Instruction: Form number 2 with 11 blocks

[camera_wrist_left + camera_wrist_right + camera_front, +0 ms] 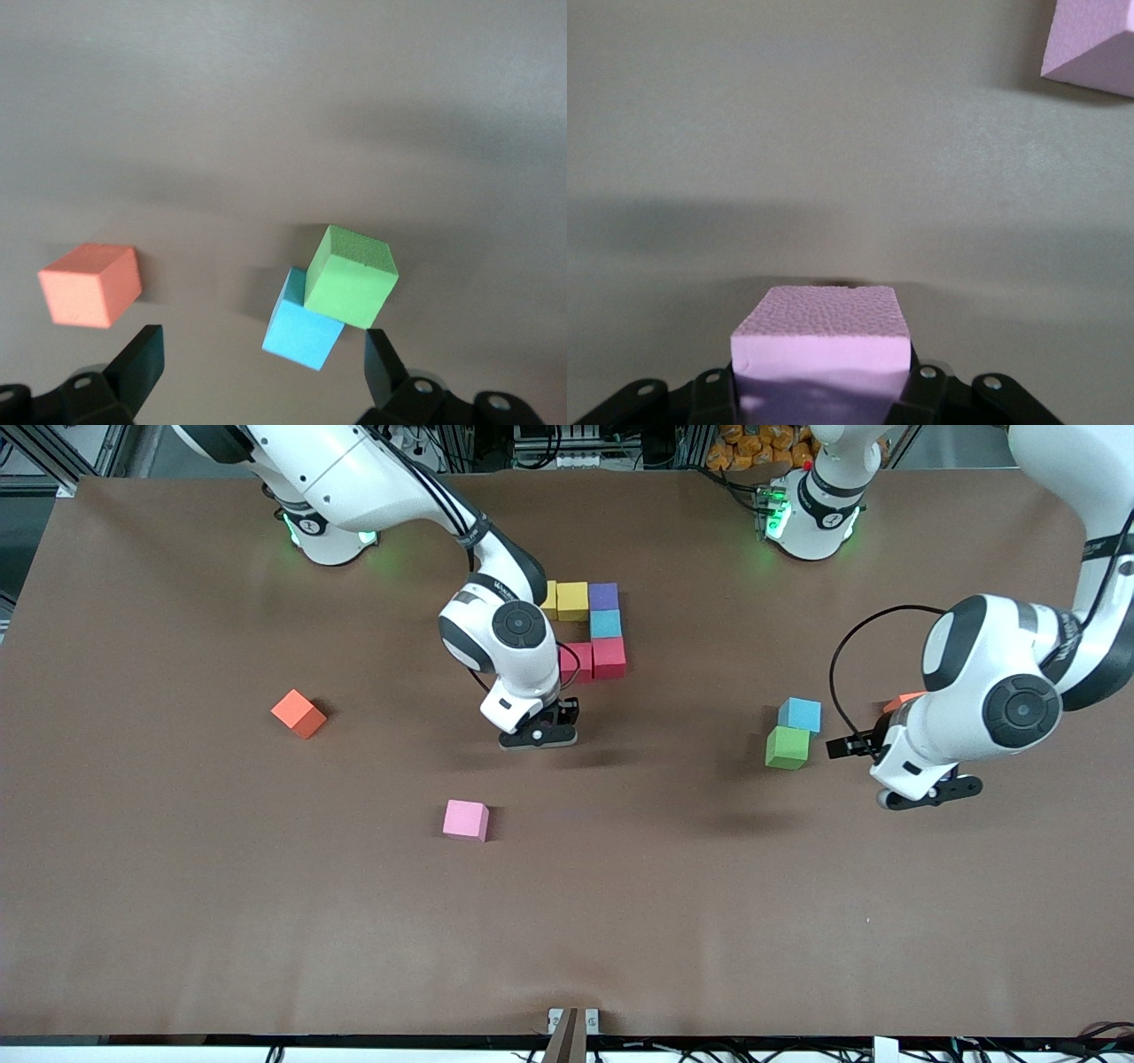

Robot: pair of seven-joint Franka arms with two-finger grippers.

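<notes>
Part of the number 2 lies near the robots' bases: two yellow blocks [572, 600], a purple one [603, 596], a light blue one [606, 623] and two red ones [609, 658]. My right gripper [538, 735] hangs just beside the red blocks, shut on a pink block [821, 341] that the hand hides in the front view. My left gripper [850, 746] is open beside a green block [788, 747] that touches a light blue block [800, 714]. Both show just ahead of its fingers [383, 363].
A pink block [466, 820] lies nearer the front camera than the right gripper, and an orange block [299, 713] sits toward the right arm's end. An orange-red block [91, 283] lies beside the left hand, mostly hidden by it in the front view.
</notes>
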